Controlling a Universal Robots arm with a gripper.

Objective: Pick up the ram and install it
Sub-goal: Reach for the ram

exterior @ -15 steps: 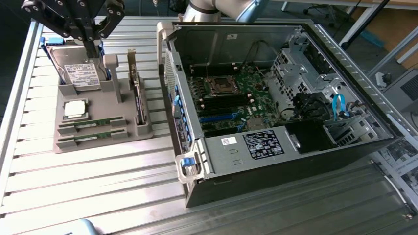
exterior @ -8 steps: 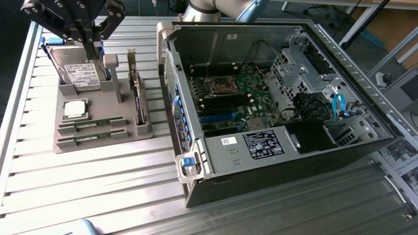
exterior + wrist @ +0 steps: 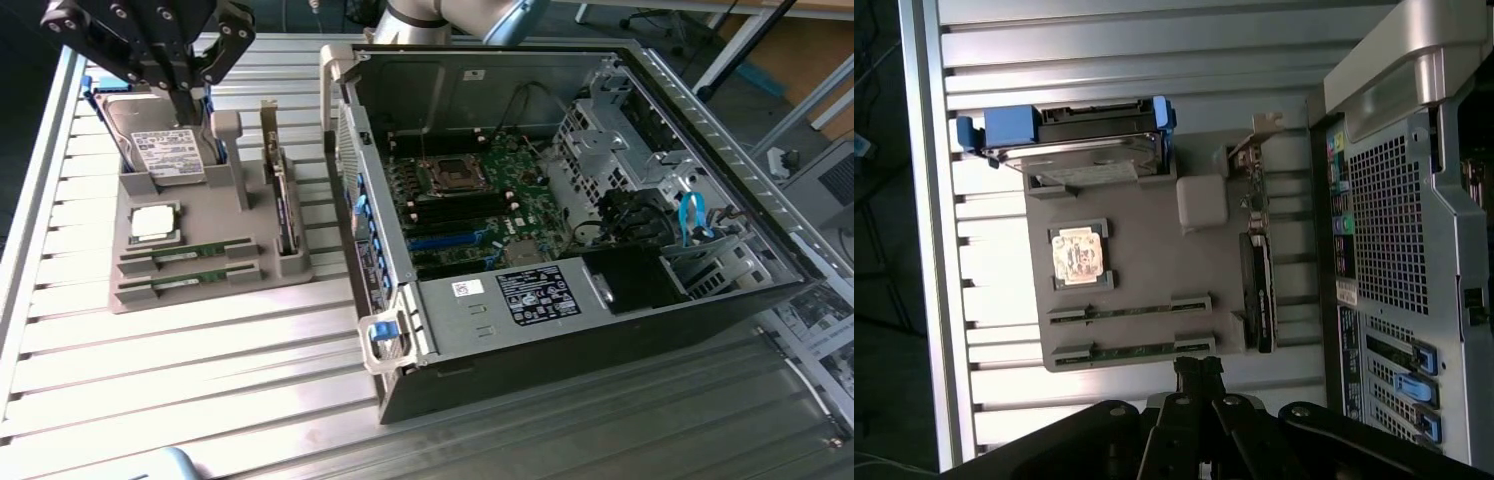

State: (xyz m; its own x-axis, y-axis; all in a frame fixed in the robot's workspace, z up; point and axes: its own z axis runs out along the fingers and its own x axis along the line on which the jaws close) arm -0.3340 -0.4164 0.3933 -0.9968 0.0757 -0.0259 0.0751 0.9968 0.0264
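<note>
The gripper [image 3: 180, 82] is hanging high over the end of the grey holder [image 3: 214, 292] away from where the hard drive [image 3: 167, 152] is leaning in its blue bracket. Its jaws are closed tight and carrying nothing. In the wrist view the gripper [image 3: 1199, 372] is showing its black fingertips [image 3: 1189, 376] pressed together into one narrow point, well clear of every part on the holder [image 3: 1154, 225]. The ram is sitting untouched as two green sticks lying in parallel slots at that same end of the holder. One ram stick [image 3: 187, 252] [image 3: 1129, 310] is lying just beside the square silver processor [image 3: 154, 222] [image 3: 1076, 255]. The second ram stick [image 3: 187, 282] [image 3: 1134, 350] is lying in the outermost slot, near the holder's edge. An expansion card [image 3: 280, 200] [image 3: 1257, 290] is standing on edge along the side of the holder nearest the computer case [image 3: 574, 200]. The case is lying on its side on the slatted metal table [image 3: 160, 380], at the exterior view's right, with its side panel off. Inside it the green motherboard [image 3: 487, 200] is lying exposed. In the wrist view the case's perforated rear panel [image 3: 1399, 220] is running just beside the holder.
</note>
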